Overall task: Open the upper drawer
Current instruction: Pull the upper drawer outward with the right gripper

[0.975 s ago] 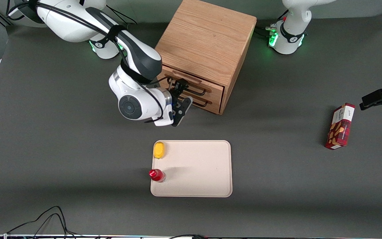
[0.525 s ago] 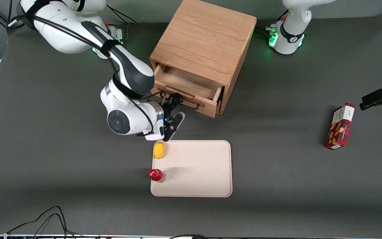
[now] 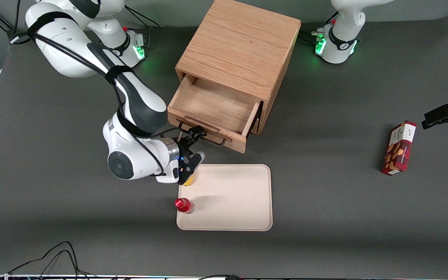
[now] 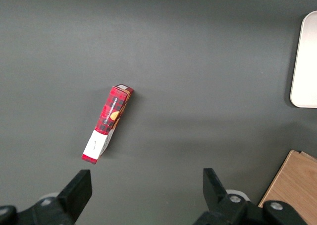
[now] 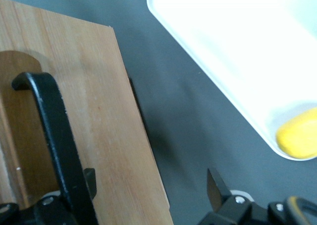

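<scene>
Pulling step, judged nearly done: upper drawer (image 3: 212, 107) drawn well out of the oak cabinet (image 3: 239, 50), bare wooden floor showing, front edge close to the beige tray (image 3: 243, 194) on the grey surface (image 3: 53, 194). Pincer (image 3: 191, 137) hooked on the black wire handle (image 5: 57, 136), handle bar between the fingers; gap looks wide rather than clamped. Next: letting go and backing off without clipping the yellow piece (image 5: 297, 136) or the red-capped bottle (image 3: 184, 205).

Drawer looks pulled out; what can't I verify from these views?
- Bottom drawer: front view, hidden under the open upper drawer.
- Gripper at the black handle: wrist view has one fingertip partly hidden behind the handle.
- Yellow object on the tray: front view, mostly covered by the wrist.
- Red box: print too small.
</scene>
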Controlling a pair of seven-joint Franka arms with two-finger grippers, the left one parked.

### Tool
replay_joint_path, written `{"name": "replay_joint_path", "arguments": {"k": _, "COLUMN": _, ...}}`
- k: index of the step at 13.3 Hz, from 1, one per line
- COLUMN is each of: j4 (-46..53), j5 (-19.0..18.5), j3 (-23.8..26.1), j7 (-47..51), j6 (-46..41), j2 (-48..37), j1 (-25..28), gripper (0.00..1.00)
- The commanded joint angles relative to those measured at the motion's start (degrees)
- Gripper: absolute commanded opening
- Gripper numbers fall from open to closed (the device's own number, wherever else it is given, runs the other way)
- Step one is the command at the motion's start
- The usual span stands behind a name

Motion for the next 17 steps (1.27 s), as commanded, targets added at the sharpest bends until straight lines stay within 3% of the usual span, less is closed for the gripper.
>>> {"name": "replay_joint_path", "arguments": {"k": 1, "j4": 4.32, "j5": -0.96, "j3": -0.48, "j7": -0.47, "j6": -2.47, "j2": 1.59, "j1": 0.39, "gripper": 1.00}}
{"name": "replay_joint_path", "arguments": {"k": 6, "j4": 5.47, "j5": -1.22, "j3": -1.62, "j7": -2.68, "j6": -3.96, "j2": 0.64, "j1": 0.39, "gripper": 1.00}}
{"name": "replay_joint_path", "arguments": {"k": 8, "j4": 5.73, "j5": -3.15, "j3": -0.92, "j7": -2.60, "j6": -6.85, "j2": 0.10, "j1": 0.48, "gripper": 1.00}}
{"name": "replay_joint_path", "arguments": {"k": 17, "j4": 5.90, "j5": -5.62, "j3": -0.65, "j7": -2.07, "j6": -6.60, "j2": -0.96, "j1": 0.83, "gripper": 1.00}}
